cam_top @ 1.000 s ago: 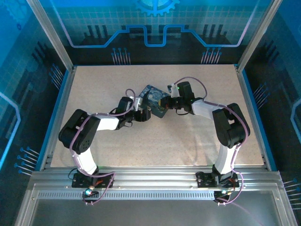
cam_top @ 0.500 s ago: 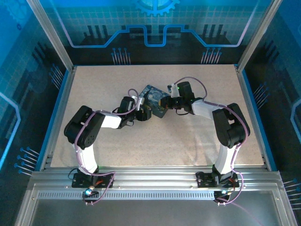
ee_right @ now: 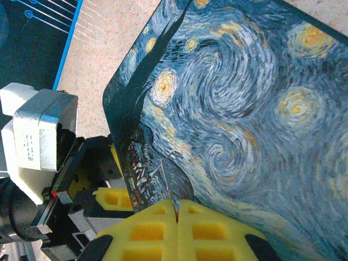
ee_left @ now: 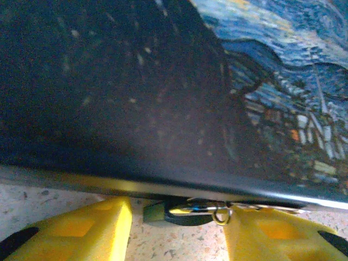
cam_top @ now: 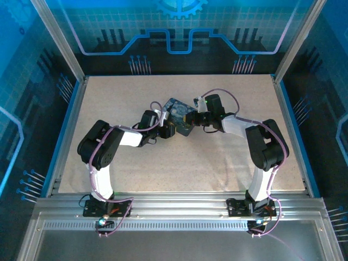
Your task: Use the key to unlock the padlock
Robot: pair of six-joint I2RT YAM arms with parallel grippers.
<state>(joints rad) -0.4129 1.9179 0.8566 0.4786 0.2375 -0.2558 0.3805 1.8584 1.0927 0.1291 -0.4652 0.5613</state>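
Where one speckled table [cam_top: 217, 157] carries one swirl-painted tin [ee_right: 244, 109], two grippers flank it: the right gripper [ee_right: 176, 209] is pinched closed near its painted face, the left gripper [ee_left: 178, 227] spread apart. One dark padlock [ee_left: 179, 213] lies between the left fingers under the tin's edge, one silvery key [ee_left: 205, 209] against it.

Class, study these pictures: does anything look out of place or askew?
The dark blue swirl-painted rectangular tin lies skewed to the speckled beige table's edges. The tiny dark padlock is tucked against the tin's lower rim, partly hidden, between the yellow fingers of the left pincer.
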